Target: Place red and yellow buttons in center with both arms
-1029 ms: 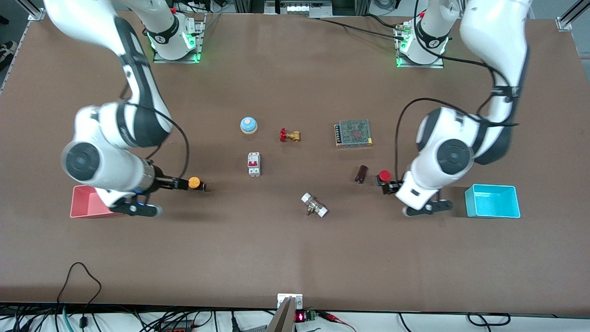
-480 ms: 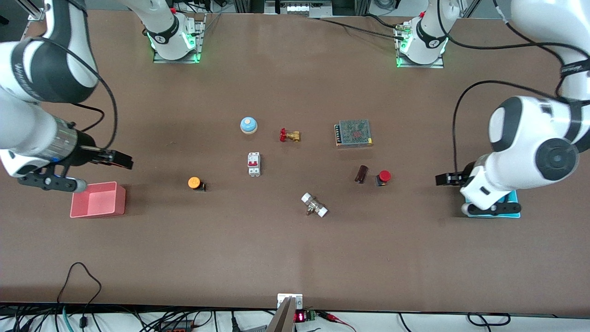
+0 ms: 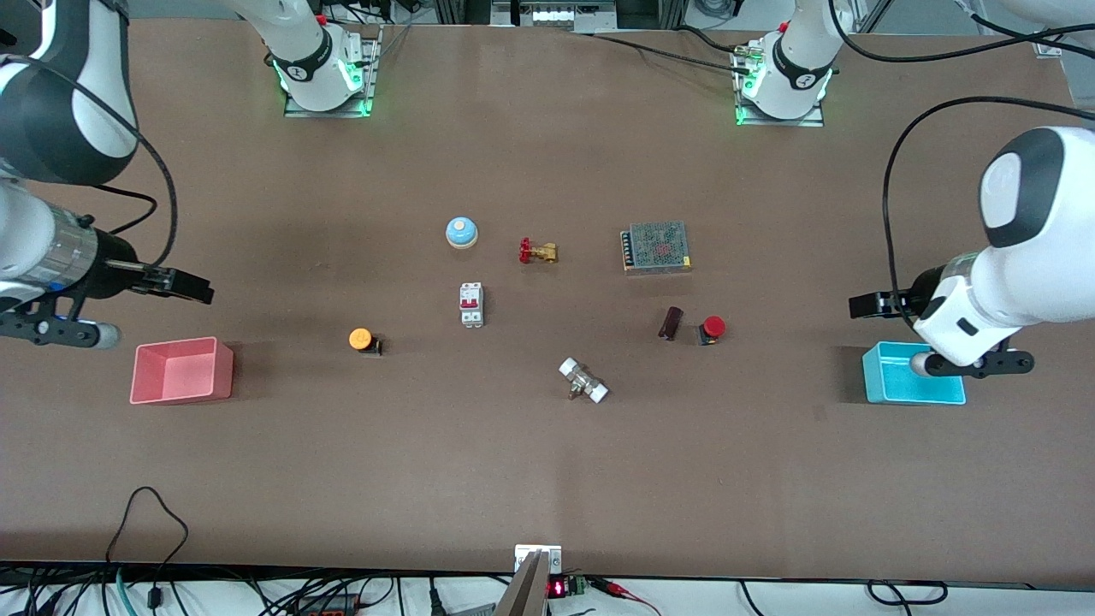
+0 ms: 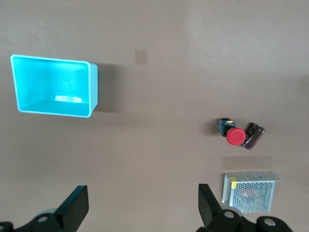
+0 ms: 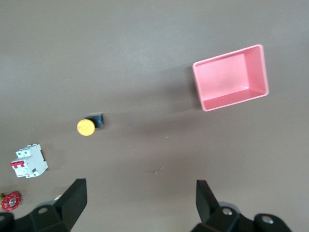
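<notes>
- Toward the right arm's end of the table, you are looking at the right gripper [image 3: 192,287] hanging over bare tabletop just farther from the front camera than the pink bin [image 3: 181,370], its fingers [image 5: 75,198] spread wide and holding nothing.
- You are seeing the yellow button [image 3: 363,340] standing upright between that bin and the table's middle, its black body beneath the cap, so its long axis is running straight up.
- At the left arm's end, the left gripper [image 3: 873,305] is hovering by the cyan bin [image 3: 912,373], fingers [image 4: 76,209] likewise spread and empty.
- You are finding the red button [image 3: 712,327] well apart from it, toward the middle, touching or just beside a dark cylinder [image 3: 671,322]; which of the two is hard to tell.
- Each arm is sitting nearer its own button: right to yellow, left to red. Neither is crossing over.
- Both buttons are resting roughly level with the grippers and inward of them, and you are drawing both arms up and away from them, already released.
- Judged from how they lie, the buttons are already sitting close to the centre cluster with the breaker [image 3: 470,304] and a white-ended fitting [image 3: 583,381], so you are probably near the end of the task.
</notes>
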